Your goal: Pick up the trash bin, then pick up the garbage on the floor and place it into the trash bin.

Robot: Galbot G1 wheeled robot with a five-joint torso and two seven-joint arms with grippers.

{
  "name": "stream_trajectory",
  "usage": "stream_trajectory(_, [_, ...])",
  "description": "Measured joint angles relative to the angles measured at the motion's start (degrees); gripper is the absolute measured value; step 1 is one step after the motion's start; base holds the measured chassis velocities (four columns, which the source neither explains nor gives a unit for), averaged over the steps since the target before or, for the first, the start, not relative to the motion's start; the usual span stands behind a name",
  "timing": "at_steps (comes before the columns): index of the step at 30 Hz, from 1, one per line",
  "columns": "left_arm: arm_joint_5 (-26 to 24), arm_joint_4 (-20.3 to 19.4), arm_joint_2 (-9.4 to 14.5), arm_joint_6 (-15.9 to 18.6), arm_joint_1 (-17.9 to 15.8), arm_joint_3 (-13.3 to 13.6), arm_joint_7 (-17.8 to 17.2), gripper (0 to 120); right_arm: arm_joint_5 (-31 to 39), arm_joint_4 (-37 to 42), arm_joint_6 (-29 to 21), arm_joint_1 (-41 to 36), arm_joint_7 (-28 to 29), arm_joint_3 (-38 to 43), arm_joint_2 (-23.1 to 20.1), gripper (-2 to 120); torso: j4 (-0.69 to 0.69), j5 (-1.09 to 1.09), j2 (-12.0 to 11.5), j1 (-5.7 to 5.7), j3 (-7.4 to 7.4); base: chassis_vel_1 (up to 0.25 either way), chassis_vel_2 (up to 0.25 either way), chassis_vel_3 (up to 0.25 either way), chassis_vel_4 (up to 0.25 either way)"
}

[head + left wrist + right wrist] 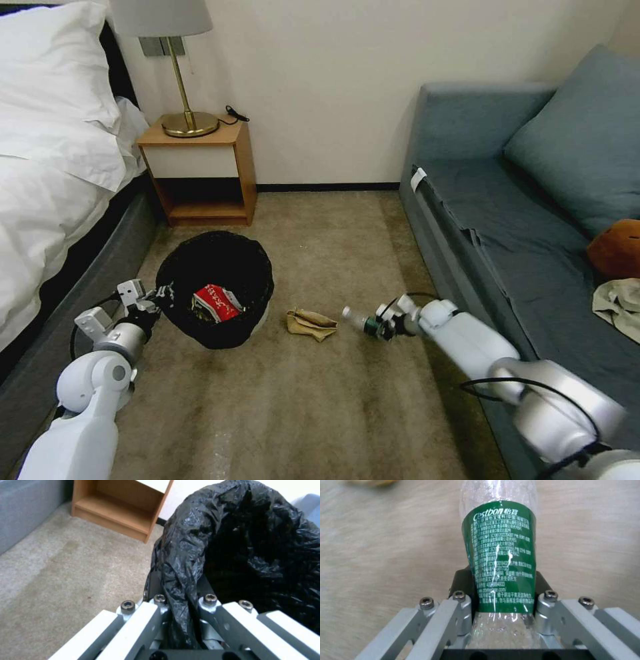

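Two tools working: left tool (180, 610) pinching trash bin (217, 290) liner; right tool (501, 597) clamping bottle (500, 562); slick plastic risking slipping floorward.

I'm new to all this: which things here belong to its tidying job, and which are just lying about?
Job:
- trash bin, rim pinched by left claw
- red wrapper inside it
- bottle in right claw
- paper bag on carpet

Lying about:
- lamp
- nightstand
- sofa
- plush toy

Glossy crinkled black plastic bin liner (253, 542), clear plastic bottle (500, 555), matt pile carpet (320, 400)
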Motion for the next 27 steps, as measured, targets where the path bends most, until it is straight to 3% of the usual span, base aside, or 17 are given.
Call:
stream_trajectory(2, [0.2,0.2,0.3,0.3,-0.5,0.7,-0.3,3,3.9,6.7,-0.4,1.0,1.2,1.2,-5.2,22,-0.03,-0.05,0.0,0.0,-0.01,0.0,0.0,0.0,0.0])
stream_trajectory(6, [0.3,0.6,0.4,0.8,-0.9,1.9,-0.6,3,6.7,14.3,-0.5,2.1,1.8,3.3,-8.5,22,0.0,0.04,0.0,0.0,0.0,0.0,0.0,0.0,0.0])
stream_trajectory(8, [0.2,0.9,0.2,1.3,-1.2,3.6,-0.9,3,11.3,23.3,-1.7,3.7,3.8,4.9,-11.5,22,0.04,-0.05,0.0,0.0,0.0,0.0,0.0,0.0,0.0])
stream_trajectory(14, [0.3,1.4,-0.2,1.9,-2.0,5.3,-1.2,3,17.4,34.1,-3.6,5.2,6.6,5.6,-14.0,22,0.04,-0.03,0.0,0.0,-0.01,0.0,0.0,0.0,0.0])
stream_trajectory(16, [0.2,1.8,-0.3,2.4,-2.6,6.2,-1.5,3,23.8,42.9,-4.6,6.0,9.7,5.9,-15.2,22,0.03,-0.02,0.0,0.0,0.0,0.0,0.0,0.0,0.0])
stream_trajectory(20, [-0.3,2.0,-0.3,2.6,-2.7,6.9,-1.6,3,29.7,49.7,-4.9,6.9,12.0,5.1,-16.1,22,0.04,-0.02,0.0,0.0,-0.01,0.0,0.0,0.0,0.0])
stream_trajectory(27, [-1.5,0.9,-0.6,3.4,-2.3,7.7,-2.6,3,40.1,63.5,-4.7,11.1,18.4,-2.3,-16.5,22,0.03,-0.03,0.0,0.0,-0.01,0.0,0.0,0.0,0.0])
